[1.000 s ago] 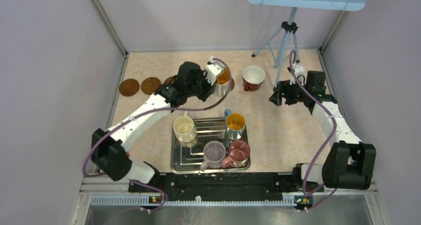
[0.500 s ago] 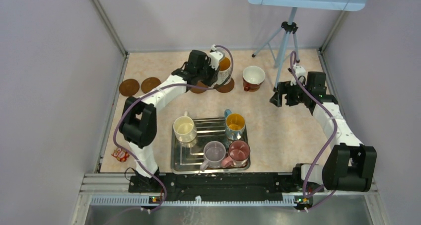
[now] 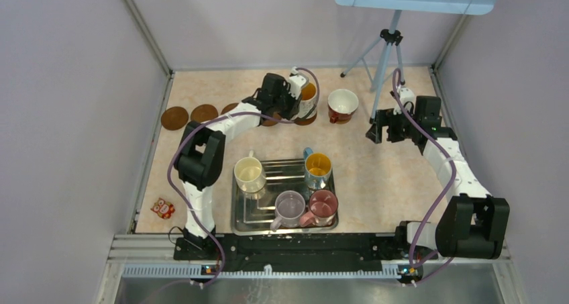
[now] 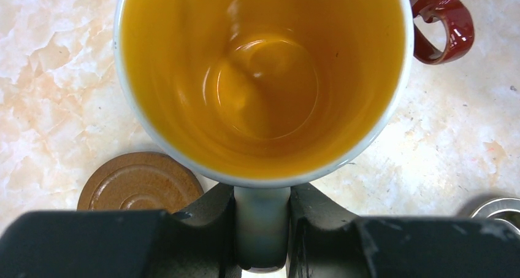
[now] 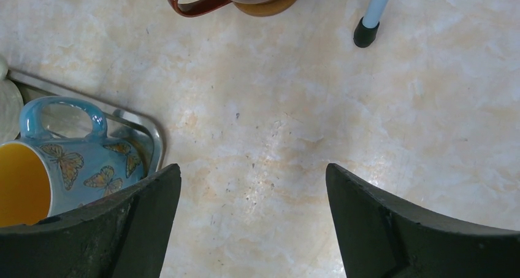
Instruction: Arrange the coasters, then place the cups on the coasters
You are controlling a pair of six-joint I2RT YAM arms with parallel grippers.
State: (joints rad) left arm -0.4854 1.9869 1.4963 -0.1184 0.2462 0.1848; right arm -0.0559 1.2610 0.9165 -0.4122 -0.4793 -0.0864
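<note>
One cup is home: the red mug stands on the tan coaster. The left tool pinches the handle of the orange-lined mug at the row of brown coasters along the far tabletop; whether it is set down I cannot tell. The right tool hangs spread and empty. Four mugs wait in the tray — cream, blue-handled, lilac, pink — so most of the placing is left.

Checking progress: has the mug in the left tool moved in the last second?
Yes. The mug in the left tool moved away from the tray, toward the table's far side and slightly nearer the red mug.
</note>
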